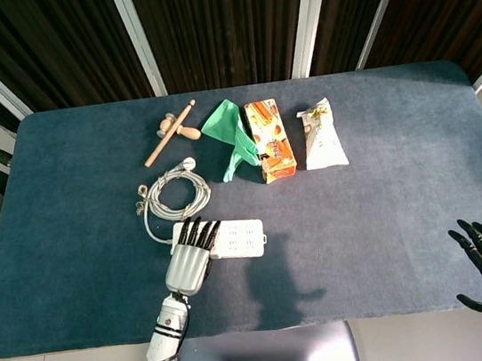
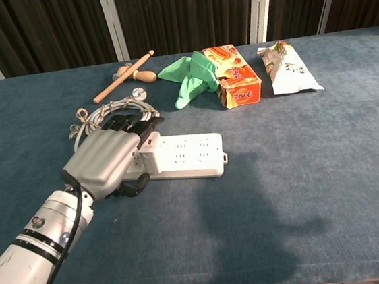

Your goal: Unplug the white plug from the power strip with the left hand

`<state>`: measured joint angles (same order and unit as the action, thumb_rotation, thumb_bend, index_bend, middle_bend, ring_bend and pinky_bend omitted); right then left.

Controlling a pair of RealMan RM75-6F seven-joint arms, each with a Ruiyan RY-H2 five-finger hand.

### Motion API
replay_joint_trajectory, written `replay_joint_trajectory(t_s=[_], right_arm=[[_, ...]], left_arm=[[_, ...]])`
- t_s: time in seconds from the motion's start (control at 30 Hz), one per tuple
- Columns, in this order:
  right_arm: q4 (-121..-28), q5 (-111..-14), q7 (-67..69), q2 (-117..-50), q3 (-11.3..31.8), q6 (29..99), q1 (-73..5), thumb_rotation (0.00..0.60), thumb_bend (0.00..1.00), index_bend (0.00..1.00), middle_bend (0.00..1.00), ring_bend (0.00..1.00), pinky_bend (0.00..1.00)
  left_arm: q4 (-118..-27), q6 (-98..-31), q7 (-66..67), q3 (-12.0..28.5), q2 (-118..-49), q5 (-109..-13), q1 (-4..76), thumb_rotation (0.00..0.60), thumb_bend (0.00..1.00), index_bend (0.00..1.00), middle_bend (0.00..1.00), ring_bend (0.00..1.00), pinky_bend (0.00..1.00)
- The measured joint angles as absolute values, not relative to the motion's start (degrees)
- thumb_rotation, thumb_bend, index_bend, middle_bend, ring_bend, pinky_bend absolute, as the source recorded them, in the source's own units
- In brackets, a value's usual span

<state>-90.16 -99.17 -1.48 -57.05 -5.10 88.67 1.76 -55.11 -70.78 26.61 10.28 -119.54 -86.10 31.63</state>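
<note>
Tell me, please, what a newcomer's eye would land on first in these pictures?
Probably the left hand, lying over the left end of the white power strip near the table's front edge, right at the white plug. Next, the bright orange box and green cloth along the far edge.

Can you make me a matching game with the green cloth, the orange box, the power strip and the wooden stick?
Things:
1. green cloth
2. orange box
3. power strip
4. wooden stick

Places:
A. under the left hand's fingers
B. between the cloth and the white packet
C. far left of the back row
D. touching the orange box's left side

Pairs: 1-D, 2-B, 3-A, 4-C
</note>
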Motion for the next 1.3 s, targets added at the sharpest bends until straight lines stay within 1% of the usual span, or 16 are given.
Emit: replay_joint_trajectory(t_s=[0.47,0.63,0.97,1.3], right_arm=[[-89.85,-99.30,-0.59,-56.79,-5.20,89.07,1.73,0.600,0.25,0.00,0.00,0.00,0.00],[-89.81,-99.50,-0.34,-56.65,-5.33,89.19,1.76,0.600,0.25,0.00,0.00,0.00,0.00],[-89.72,-99.57,0.12,-56.49,-5.39,89.41,1.78,0.600,0.25,0.00,0.00,0.00,0.00],[-89.72,-99.65,0.07,-56.48,-5.43,89.37,1.71,0.600,0.25,0.00,0.00,0.00,0.00]], left_arm=[[-59.15,-69.54,28.66,10.53,-119.94,-83.06,32.37,0.600,0.37,0.00,0.14,0.06,0.09],[-59.23,-69.43,30.18,10.74,-120.38,-82.20,32.75,0.600,0.37,0.01,0.14,0.06,0.09],[-58.32,-70.22,29.78,10.53,-121.23,-81.92,33.28,0.600,0.37,0.10,0.23,0.12,0.10],[-58.35,-70.07,30.49,10.94,-122.18,-80.67,33.76,0.600,0.38,0.14,0.29,0.14,0.11]])
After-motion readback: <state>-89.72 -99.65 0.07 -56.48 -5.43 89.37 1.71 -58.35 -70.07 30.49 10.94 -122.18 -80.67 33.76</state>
